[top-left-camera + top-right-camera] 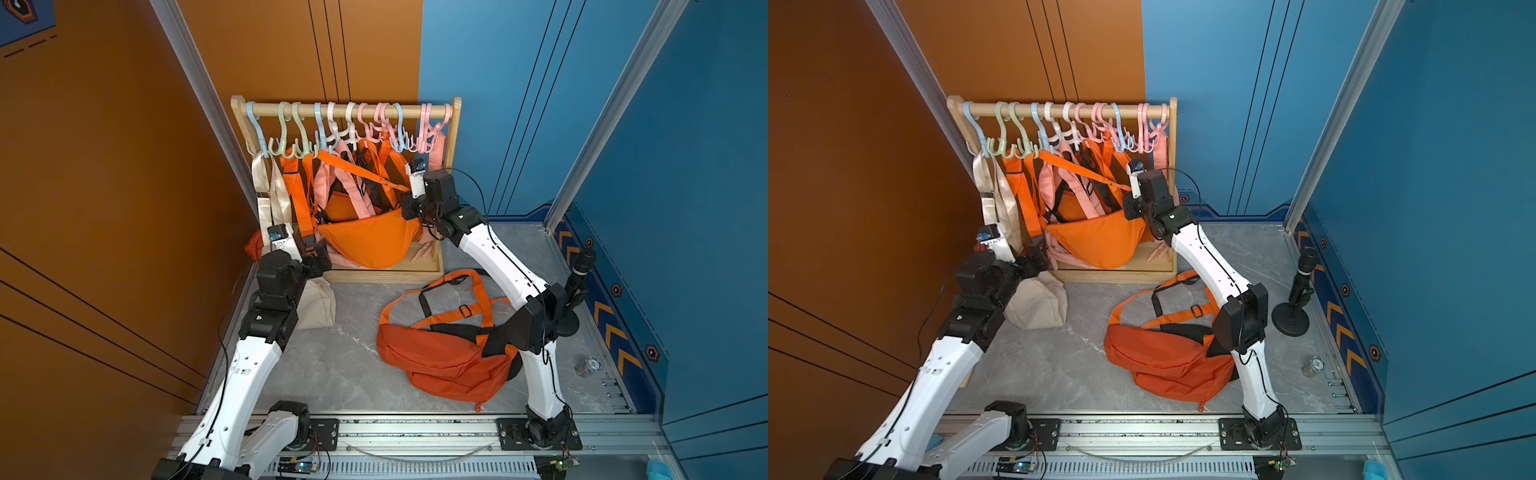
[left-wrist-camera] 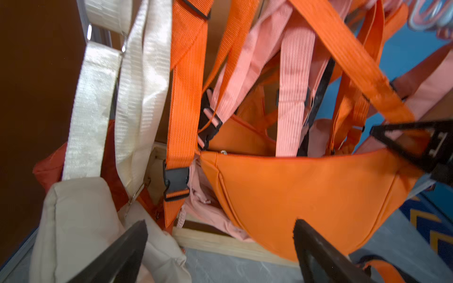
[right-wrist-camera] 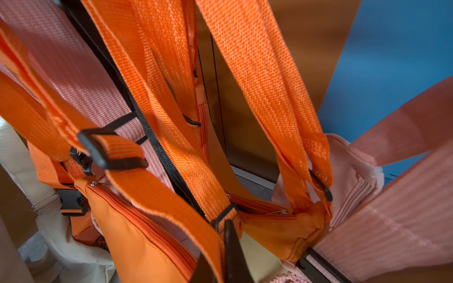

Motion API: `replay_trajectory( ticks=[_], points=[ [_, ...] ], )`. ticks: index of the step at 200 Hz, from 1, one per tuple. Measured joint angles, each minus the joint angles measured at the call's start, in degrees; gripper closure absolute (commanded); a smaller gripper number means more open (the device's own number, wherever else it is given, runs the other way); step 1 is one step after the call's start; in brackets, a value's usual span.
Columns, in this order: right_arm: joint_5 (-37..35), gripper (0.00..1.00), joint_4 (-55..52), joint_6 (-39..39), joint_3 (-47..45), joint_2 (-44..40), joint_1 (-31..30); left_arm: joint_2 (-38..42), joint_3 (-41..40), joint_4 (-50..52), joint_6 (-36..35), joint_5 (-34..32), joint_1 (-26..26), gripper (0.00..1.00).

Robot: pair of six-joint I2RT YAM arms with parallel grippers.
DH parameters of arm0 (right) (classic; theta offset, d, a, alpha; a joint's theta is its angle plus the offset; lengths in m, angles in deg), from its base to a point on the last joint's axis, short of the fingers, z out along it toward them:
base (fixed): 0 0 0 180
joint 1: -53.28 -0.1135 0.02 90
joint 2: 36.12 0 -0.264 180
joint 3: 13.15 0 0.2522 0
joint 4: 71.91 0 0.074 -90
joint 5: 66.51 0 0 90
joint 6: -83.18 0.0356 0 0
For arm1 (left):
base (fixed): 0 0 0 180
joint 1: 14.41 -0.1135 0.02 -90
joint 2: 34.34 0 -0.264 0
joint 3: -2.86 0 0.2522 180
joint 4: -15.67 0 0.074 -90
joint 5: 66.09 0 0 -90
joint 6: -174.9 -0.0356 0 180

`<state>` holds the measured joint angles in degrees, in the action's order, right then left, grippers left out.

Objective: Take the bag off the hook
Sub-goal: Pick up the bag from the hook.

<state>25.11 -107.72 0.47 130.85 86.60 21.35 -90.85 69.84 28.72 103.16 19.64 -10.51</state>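
Two robot arms worked at a wooden rack [image 1: 266, 109] in the upper centre of both top views. An orange crescent bag [image 1: 370, 245] [image 1: 1100, 245] hung low there beneath a row of pastel hooks [image 1: 286, 137]. Its strap [image 1: 361, 170] ran slantwise from the hooks at upper left down to the right gripper [image 1: 405, 201], at the bag's right end. The left gripper [image 1: 320, 259] sat at the rack's lower left corner, above a beige bag [image 1: 316, 303] slumped on the grey worktop [image 1: 332, 365]. A second orange bag [image 1: 440, 361] lay on the worktop at lower right, apart from the rack.

From the left wrist, the left gripper [image 2: 220, 223] stood with fingers [image 2: 122, 250] wide apart, holding nothing. The orange crescent bag [image 2: 306, 191] filled the right of the frame, pink straps [image 2: 291, 98] hung behind it, and the beige bag [image 2: 81, 220] lay at lower left.

From the right wrist, the right gripper [image 3: 218, 245] was pinched together on the strap [image 3: 152, 196], which rose toward the upper left of the frame above the orange crescent bag [image 3: 137, 232].
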Motion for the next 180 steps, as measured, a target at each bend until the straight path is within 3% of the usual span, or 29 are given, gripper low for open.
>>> replay_trajectory(
  ticks=[40,82,139,180],
  points=[
    [3.10,1.00,0.22,1.62,-1.55,0.00,1.49,-9.18,6.88,-8.41,3.43,10.19,-7.43,0.24],
    [5.92,1.00,1.27,2.45,-2.29,0.00,2.86,-17.27,14.47,-13.14,2.69,17.99,-7.96,0.23],
    [8.70,1.00,2.49,3.93,-3.52,0.00,3.78,-24.11,21.16,-15.82,-0.28,19.76,-7.17,0.25],
    [10.43,1.00,3.17,4.81,-3.67,0.00,4.13,-28.20,24.26,-16.83,-3.34,18.91,-6.08,0.38]
  ],
)
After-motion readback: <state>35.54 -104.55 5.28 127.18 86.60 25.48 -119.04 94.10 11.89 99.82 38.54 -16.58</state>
